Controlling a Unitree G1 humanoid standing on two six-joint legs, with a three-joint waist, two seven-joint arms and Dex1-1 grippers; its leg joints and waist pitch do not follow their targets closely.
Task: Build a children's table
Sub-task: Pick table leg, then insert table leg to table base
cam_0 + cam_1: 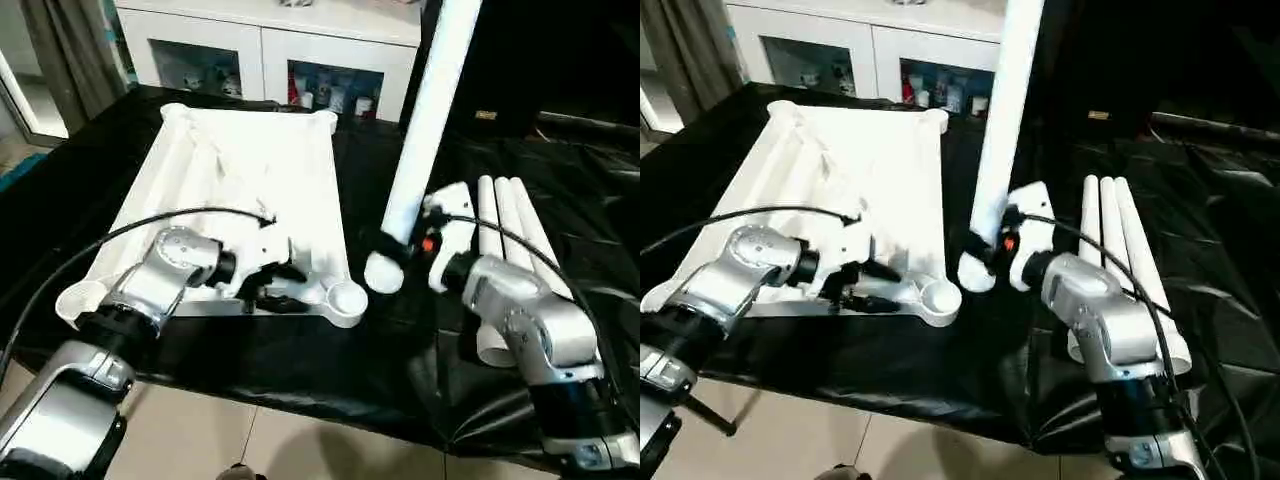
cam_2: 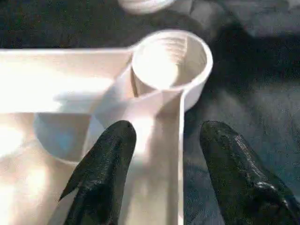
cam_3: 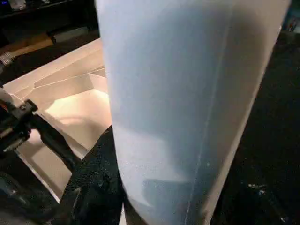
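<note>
The tabletop (image 1: 250,170) lies upside down on the black table (image 1: 400,350). The left gripper (image 2: 159,154), jaws spread, straddles its near-right rim. The right gripper (image 1: 385,245) pinches a raised leg (image 1: 430,110); three legs (image 1: 510,230) lie right.

It looks like a room in a home: a white cabinet (image 1: 270,40) with glass doors, a curtain (image 1: 65,50), tiled floor (image 1: 200,430).

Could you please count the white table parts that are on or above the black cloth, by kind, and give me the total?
Tabletop, lying underside up: 1
Leg held upright in the right hand: 1
Legs lying side by side on the black cloth: 3
Total: 5 parts
</note>
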